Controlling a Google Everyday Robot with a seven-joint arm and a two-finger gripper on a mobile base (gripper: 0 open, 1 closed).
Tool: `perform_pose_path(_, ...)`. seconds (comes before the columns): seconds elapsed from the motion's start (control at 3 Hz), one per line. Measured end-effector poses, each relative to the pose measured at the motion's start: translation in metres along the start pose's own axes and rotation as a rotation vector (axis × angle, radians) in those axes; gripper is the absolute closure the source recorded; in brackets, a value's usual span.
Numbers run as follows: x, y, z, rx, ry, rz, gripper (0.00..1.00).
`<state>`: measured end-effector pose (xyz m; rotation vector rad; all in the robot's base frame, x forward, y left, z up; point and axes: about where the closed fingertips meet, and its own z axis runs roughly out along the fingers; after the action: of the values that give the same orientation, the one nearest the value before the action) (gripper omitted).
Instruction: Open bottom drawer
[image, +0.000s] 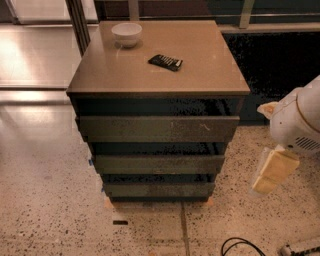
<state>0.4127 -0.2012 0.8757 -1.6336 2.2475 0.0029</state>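
Note:
The bottom drawer (159, 190) is the lowest of three dark olive-grey fronts on the cabinet. It has worn brownish patches and sits closed under the middle front (159, 163). The widest top front (158, 128) carries a pale scratch. My gripper (272, 171), a pale yellow piece below the white arm housing (299, 120), hangs in the air to the right of the cabinet. It is about level with the middle and bottom fronts and touches nothing.
The cabinet's tan top (200, 75) holds a white bowl (126, 34) and a black remote-like object (165, 62). A black cable (240, 246) lies on the speckled floor at the front right. A dark wall panel (275, 60) stands behind the arm.

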Motion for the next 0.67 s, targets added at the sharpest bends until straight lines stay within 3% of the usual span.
perform_pose_path(0.67,0.029,0.055,0.124,-0.081,-0.017,0.043,0.0)
